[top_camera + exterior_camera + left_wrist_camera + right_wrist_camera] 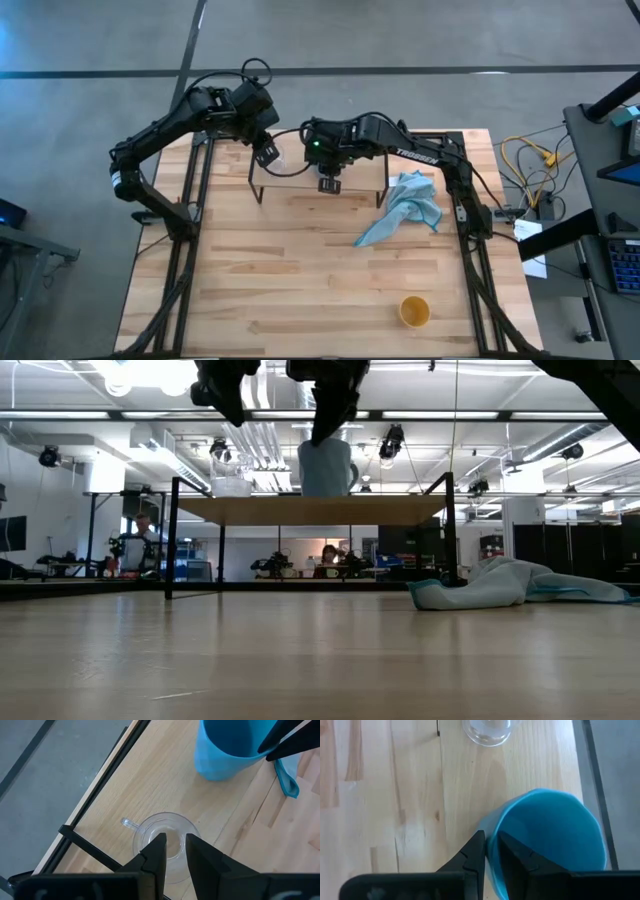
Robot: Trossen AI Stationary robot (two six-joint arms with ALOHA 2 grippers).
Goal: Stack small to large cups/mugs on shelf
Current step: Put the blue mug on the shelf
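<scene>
The shelf (300,178) is pale wood on black legs, carrying a clear glass (165,840) and a light blue cup (550,840). On the light wood surface (280,280) lie a light blue cloth (405,208) and, near its front right corner, a yellow-orange cup (414,311).

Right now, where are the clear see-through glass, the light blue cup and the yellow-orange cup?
clear see-through glass (165,842): left wrist view, its base.
light blue cup (555,835): right wrist view, its inside wall.
yellow-orange cup (414,311): high view, its open mouth.
</scene>
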